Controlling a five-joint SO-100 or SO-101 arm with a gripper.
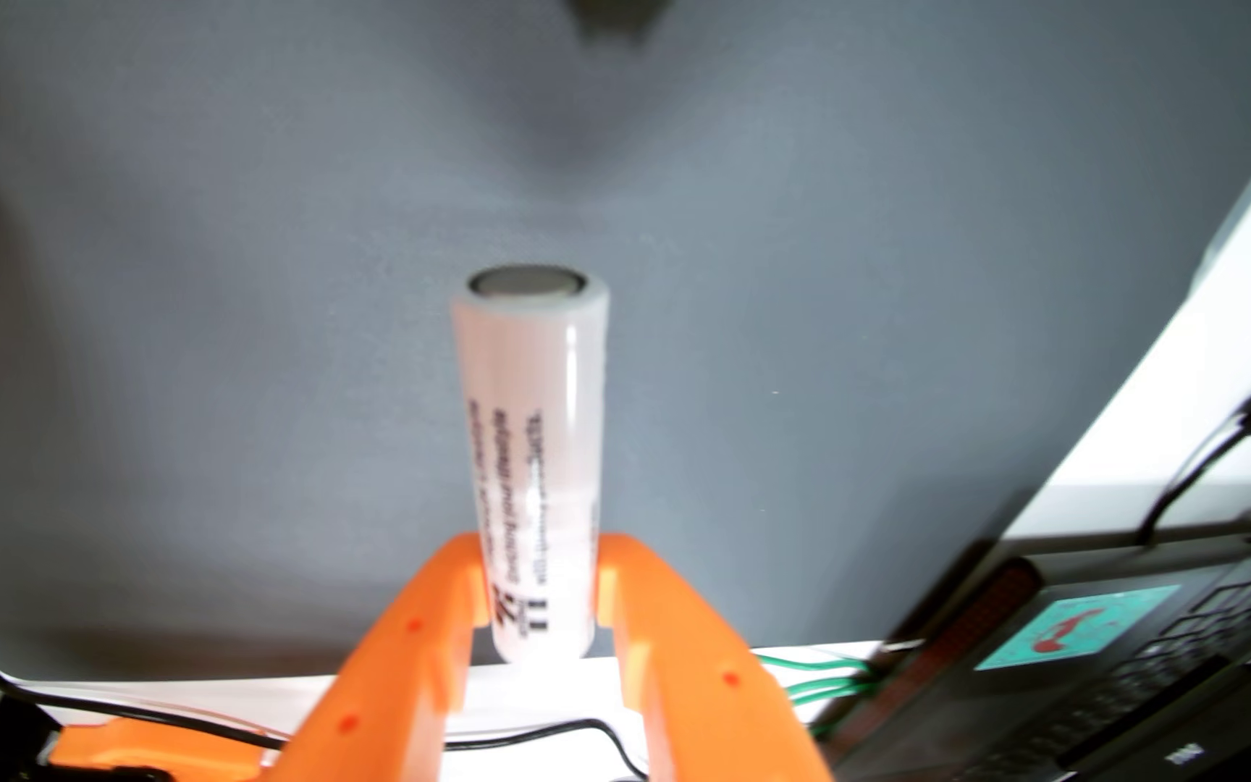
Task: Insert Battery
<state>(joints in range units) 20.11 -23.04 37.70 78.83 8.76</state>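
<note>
while hand (541,579) grips battery (532,421), laptop (1104,662) sits right, cables (810,677) near.

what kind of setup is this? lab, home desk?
Probably a hobby or lab desk, though one wrist view can't settle it. Cues: a grey mat over a white tabletop, an open laptop with a sticker beside green wires, and the orange gripper holding a white battery.
</note>
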